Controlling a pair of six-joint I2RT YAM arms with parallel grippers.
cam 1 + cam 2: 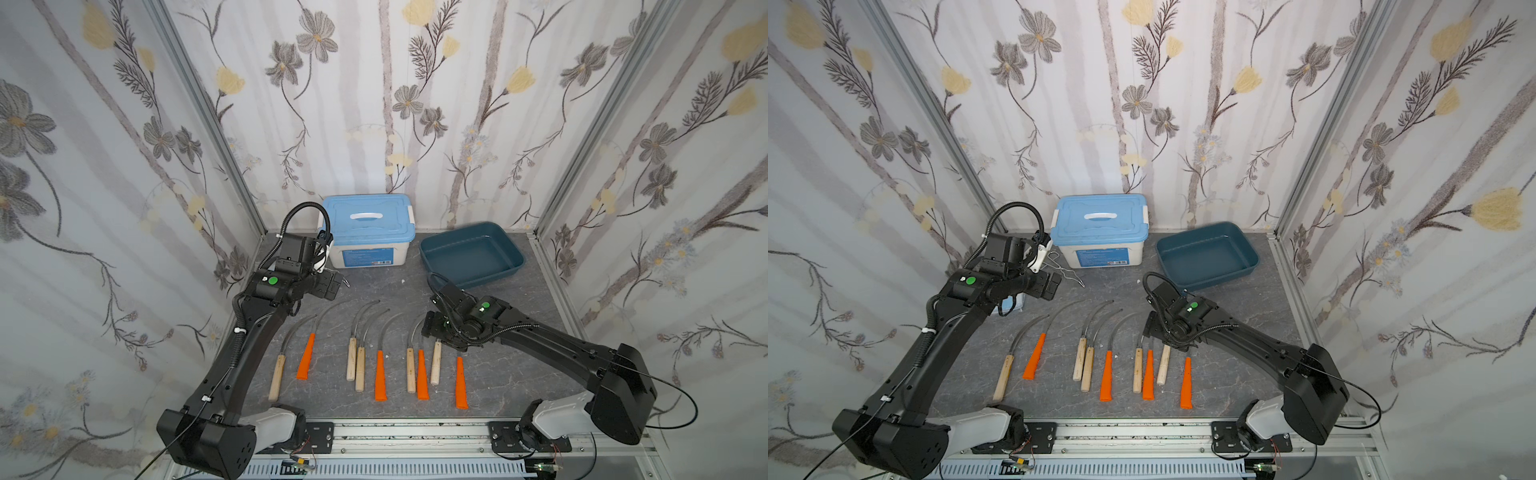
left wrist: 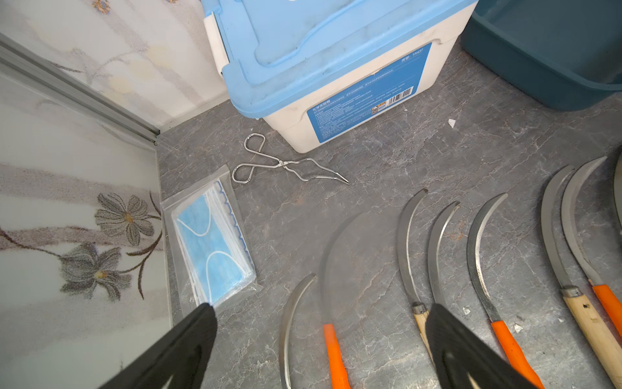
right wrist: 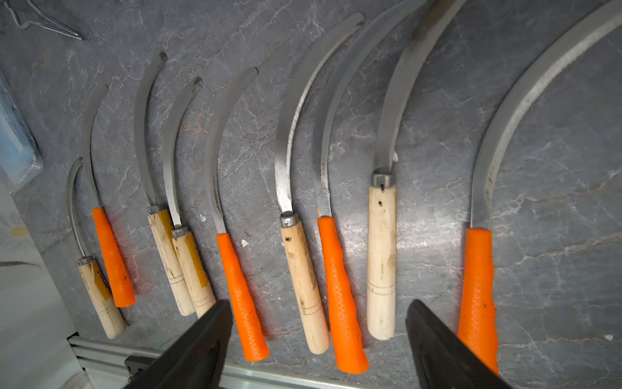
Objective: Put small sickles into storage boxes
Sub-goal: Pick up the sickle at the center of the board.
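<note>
Several small sickles (image 1: 380, 376) lie in a row on the grey table, blades pointing to the back, with orange or pale wooden handles. The teal storage box (image 1: 471, 253) (image 1: 1206, 253) stands empty at the back right. My right gripper (image 1: 430, 326) (image 3: 319, 303) hovers open over the right-hand sickles. A wooden handle (image 3: 304, 286) and an orange handle (image 3: 341, 296) show below the gap, with nothing gripped. My left gripper (image 1: 330, 286) (image 2: 319, 308) is open above the left blades, over an orange-handled sickle (image 2: 333, 350), and holds nothing.
A white box with a light blue lid (image 1: 368, 232) stands at the back, left of the teal box. Wire tongs (image 2: 286, 165) and a bag of blue face masks (image 2: 212, 246) lie near the left wall. An aluminium rail (image 1: 415, 428) runs along the front edge.
</note>
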